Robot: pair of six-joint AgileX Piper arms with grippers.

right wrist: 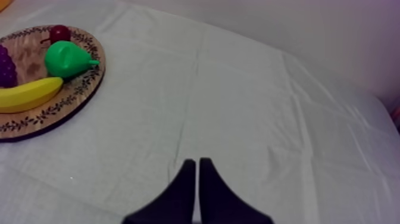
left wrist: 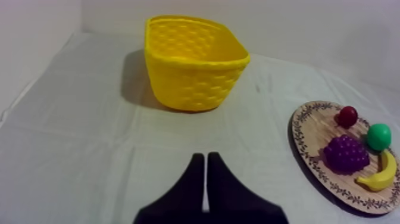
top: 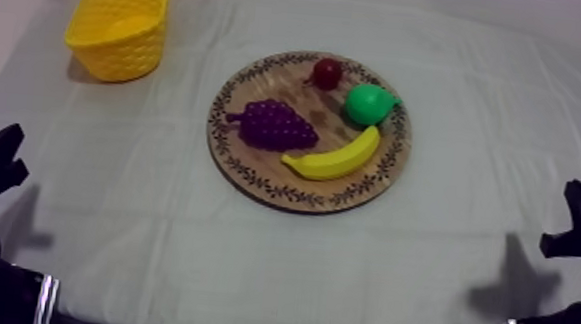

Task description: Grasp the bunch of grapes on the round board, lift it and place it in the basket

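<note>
The bunch of grapes [top: 276, 125] lies on the wooden board [top: 303, 197] beside the banana [top: 335, 158], pear [top: 370, 104] and small red fruit [top: 326, 73]. It is well ahead and to the right of the left tool [left wrist: 205, 157], whose fingers lie together, empty. The yellow basket [top: 123, 57] stands straight ahead of that tool. The right tool [right wrist: 197, 162], likewise closed on nothing, is over bare table [top: 447, 258], with the board ahead to its left.

You have dim, even, slightly purple light on the desk [top: 150, 212], with soft shadows beside the yellow basket [top: 123, 54] and wooden board [top: 244, 170].
</note>
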